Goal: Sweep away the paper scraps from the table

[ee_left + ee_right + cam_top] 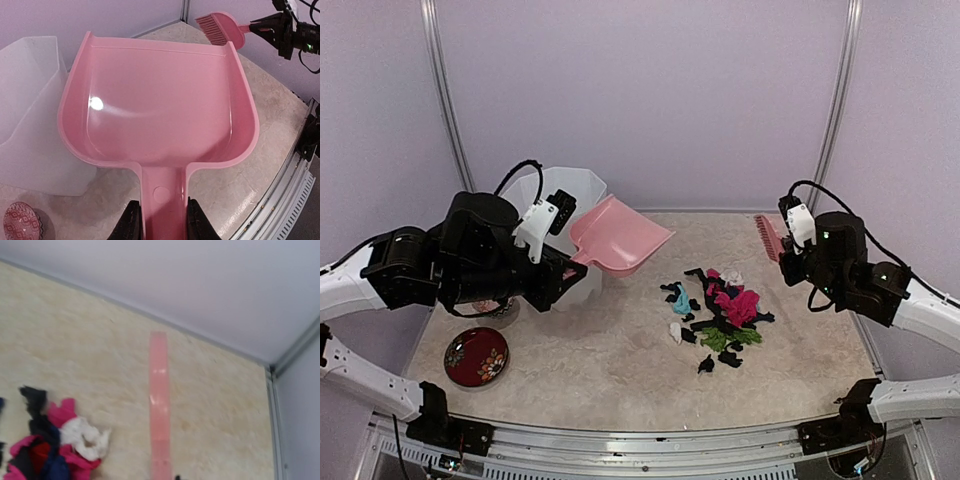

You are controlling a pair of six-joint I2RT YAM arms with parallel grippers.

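Nothing is swept yet: the paper scraps [718,318] lie heaped on the table [600,370], right of centre, and none are in the pink dustpan [160,110]. The left jaws clamp the dustpan's handle, holding it raised just left of centre. The right jaws are closed on the pink brush [768,237], raised at far right. All the gathering remains.

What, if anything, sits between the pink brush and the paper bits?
Nothing visible. Only bare table lies between the brush, gripped by the right fingers, and the paper scraps, so the sweep path looks open.
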